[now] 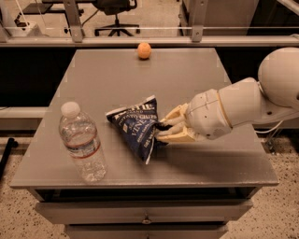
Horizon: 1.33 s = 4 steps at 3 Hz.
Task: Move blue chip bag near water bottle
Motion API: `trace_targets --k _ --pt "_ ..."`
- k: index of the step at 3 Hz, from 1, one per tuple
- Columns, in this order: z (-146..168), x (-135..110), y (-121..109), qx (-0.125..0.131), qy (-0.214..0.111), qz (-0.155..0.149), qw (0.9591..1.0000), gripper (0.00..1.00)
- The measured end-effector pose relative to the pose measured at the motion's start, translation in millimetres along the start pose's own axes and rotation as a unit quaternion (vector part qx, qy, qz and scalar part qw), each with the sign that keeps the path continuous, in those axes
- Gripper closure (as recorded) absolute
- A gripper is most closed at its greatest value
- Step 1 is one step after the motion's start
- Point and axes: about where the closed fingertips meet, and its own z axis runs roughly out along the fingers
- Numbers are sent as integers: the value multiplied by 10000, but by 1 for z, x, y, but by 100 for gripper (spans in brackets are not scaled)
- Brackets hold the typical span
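Observation:
The blue chip bag (137, 126) is a dark navy crinkly bag with white lettering, held just above the grey table (187, 74) near its middle front. My gripper (163, 129) comes in from the right and is shut on the bag's right edge. The water bottle (81, 142) stands upright at the table's front left, clear with a white cap and a white-and-red label band. The bag's left corner is a short gap to the right of the bottle.
An orange ball (144, 50) lies at the table's far edge. My white arm (243, 105) spans the table's right side. The table has drawers below its front edge (145, 218). An office chair (114, 14) stands beyond a rail at the back.

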Motion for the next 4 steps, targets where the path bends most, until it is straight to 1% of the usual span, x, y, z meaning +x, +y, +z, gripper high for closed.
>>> trace_targets --k 1,2,4 --pt "7 -3 1 -32 -59 -11 10000 100" --pt "11 -2 3 -91 -47 12 9999 84" --pt "17 0 6 -190 -69 108 9997 38"
